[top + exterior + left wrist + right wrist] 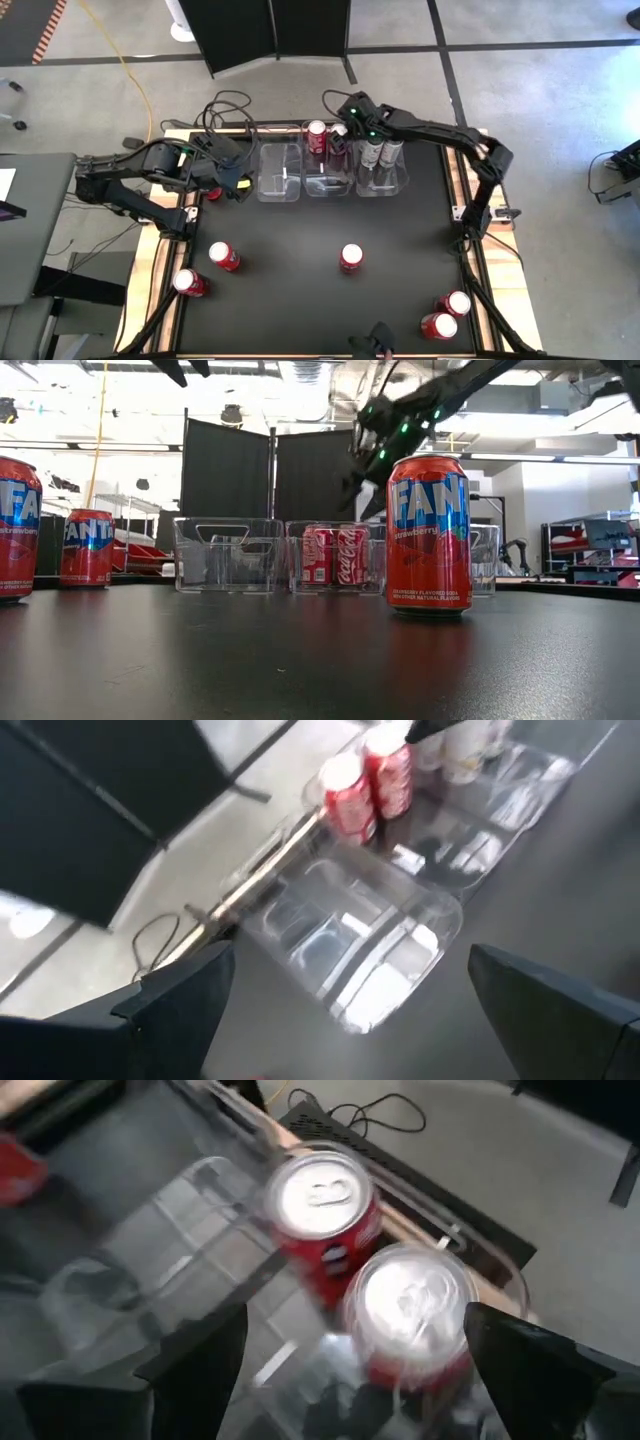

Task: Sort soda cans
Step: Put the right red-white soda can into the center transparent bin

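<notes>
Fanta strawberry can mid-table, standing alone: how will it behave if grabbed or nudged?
The Fanta strawberry can stands upright, tall on a narrow base, so a high push would probably tip it. Once on its side, the round body would likely roll. Its smooth glossy wall may be slippery in the fingers. Whether it is full cannot be seen.

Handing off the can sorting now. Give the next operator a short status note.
Right gripper: open above the middle bin, two red cans standing in it, nothing held.
Left gripper: open, empty, beside the left bin.
Right bin holds silver cans.
Left bin has no cans.
Left to sort: six red cans on the mat, e.g. the centre one.
</notes>
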